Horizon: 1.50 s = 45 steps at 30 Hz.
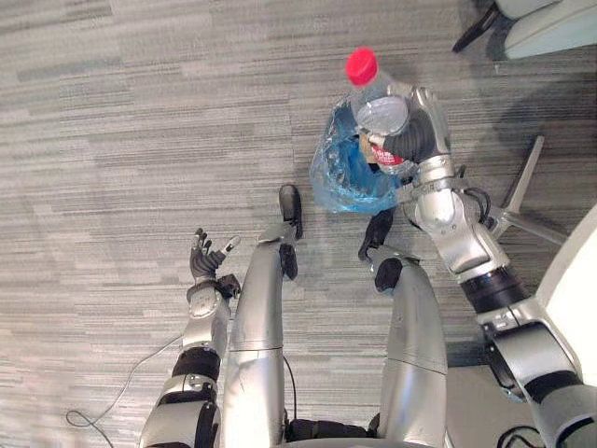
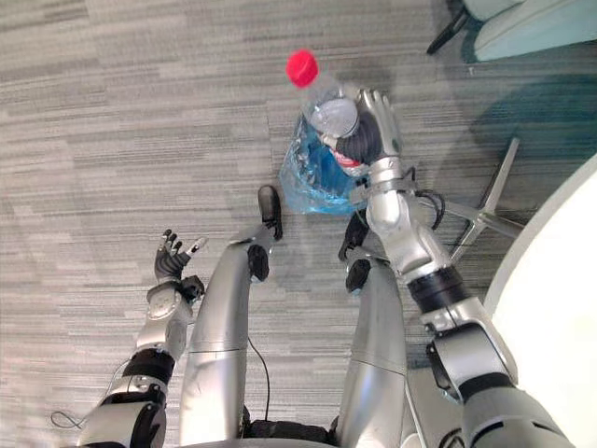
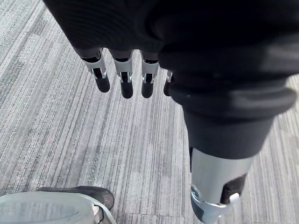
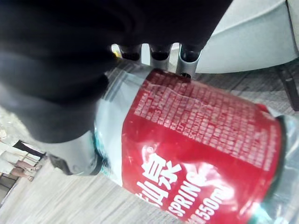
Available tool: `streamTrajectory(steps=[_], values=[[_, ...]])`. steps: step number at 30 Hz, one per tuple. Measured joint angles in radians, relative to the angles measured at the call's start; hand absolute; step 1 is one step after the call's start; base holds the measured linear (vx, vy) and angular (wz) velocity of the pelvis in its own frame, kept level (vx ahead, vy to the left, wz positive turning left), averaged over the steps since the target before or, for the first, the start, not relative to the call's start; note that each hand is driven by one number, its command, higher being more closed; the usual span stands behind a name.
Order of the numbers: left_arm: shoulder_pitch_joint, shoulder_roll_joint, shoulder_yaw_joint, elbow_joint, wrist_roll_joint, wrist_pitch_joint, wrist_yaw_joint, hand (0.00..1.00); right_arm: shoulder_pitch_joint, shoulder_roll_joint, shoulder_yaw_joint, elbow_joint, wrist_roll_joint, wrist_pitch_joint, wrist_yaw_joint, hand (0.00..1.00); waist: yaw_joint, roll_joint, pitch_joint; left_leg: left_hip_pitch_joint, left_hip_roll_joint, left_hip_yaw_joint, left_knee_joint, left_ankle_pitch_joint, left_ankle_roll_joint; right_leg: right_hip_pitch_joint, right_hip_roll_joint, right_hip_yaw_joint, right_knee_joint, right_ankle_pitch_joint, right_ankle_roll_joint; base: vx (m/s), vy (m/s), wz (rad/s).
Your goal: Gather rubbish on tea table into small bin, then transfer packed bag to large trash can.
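My right hand (image 1: pixel 422 131) is shut on a clear plastic bottle (image 1: pixel 375 105) with a red cap (image 1: pixel 361 65) and a red label (image 4: pixel 201 158). It holds the bottle above a small bin lined with a blue bag (image 1: pixel 343 173) on the grey carpet. In the right eye view the bottle (image 2: pixel 326 110) hangs just over the blue bag (image 2: pixel 312 177). My left hand (image 1: pixel 207 261) is low at the left, open with fingers (image 3: pixel 122 77) spread and nothing in it.
A chair's metal base leg (image 1: pixel 522 201) lies to the right of the bin. A white table edge (image 2: pixel 550 308) runs along the right side. Pale furniture (image 1: pixel 546 23) stands at the top right corner. Open carpet stretches to the left.
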Motion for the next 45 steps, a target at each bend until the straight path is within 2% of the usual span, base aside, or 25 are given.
streamTrajectory(steps=[6,17,18,31,37,42,45], values=[[-0.003,0.025,-0.012,-0.052,0.0,-0.008,0.006,0.0,-0.055,-0.006,-0.001,0.117,0.029,0.011,-0.03,1.0,-0.001,0.0,0.0,-0.073,0.003,0.007,0.013,-0.004,-0.005,-0.082,-0.012,-0.001,0.036,-0.012,0.0,-0.04,0.002,0.06],[-0.003,0.039,-0.03,-0.102,0.0,-0.01,0.007,0.0,-0.107,-0.005,-0.007,0.219,0.071,0.018,-0.033,1.0,-0.003,-0.001,-0.002,-0.09,0.015,0.019,0.013,0.006,-0.01,-0.107,-0.013,-0.003,0.048,-0.016,-0.007,-0.03,0.001,0.01],[-0.003,0.039,-0.034,-0.111,0.0,-0.011,0.006,0.0,-0.115,-0.004,-0.007,0.224,0.073,0.018,-0.033,0.0,-0.003,-0.001,-0.002,-0.095,0.015,0.019,0.013,0.008,-0.008,-0.113,-0.014,-0.003,0.051,-0.014,-0.012,-0.04,-0.007,0.05],[-0.003,0.03,-0.049,-0.126,0.001,-0.01,0.006,0.0,-0.132,0.013,-0.028,0.238,0.079,0.021,-0.036,0.0,-0.006,-0.001,-0.004,-0.091,0.019,0.012,0.018,0.014,-0.012,-0.111,-0.014,-0.009,0.066,-0.023,-0.024,-0.05,-0.008,0.01],[-0.003,0.024,-0.05,-0.123,0.003,-0.004,0.006,0.0,-0.072,0.049,-0.046,0.142,0.076,0.019,-0.039,0.0,-0.008,-0.001,-0.004,-0.077,0.023,0.01,0.016,0.015,-0.013,-0.093,-0.01,-0.014,0.06,-0.022,-0.025,-0.05,-0.01,-0.01],[-0.001,0.018,-0.044,-0.117,0.034,-0.003,0.005,0.0,0.041,0.117,-0.05,0.035,0.078,0.013,-0.039,0.0,-0.009,-0.027,-0.027,-0.061,0.031,0.007,0.01,0.014,-0.013,-0.075,0.002,-0.018,0.048,-0.022,-0.029,-0.04,-0.017,-0.05],[0.0,0.017,-0.04,-0.115,0.04,0.003,0.005,0.0,0.11,0.148,-0.051,-0.034,0.097,-0.013,-0.033,0.0,-0.01,-0.033,-0.031,-0.057,0.032,0.008,0.009,0.015,-0.014,-0.073,0.002,-0.017,0.047,-0.021,-0.031,-0.06,-0.023,-0.01]])
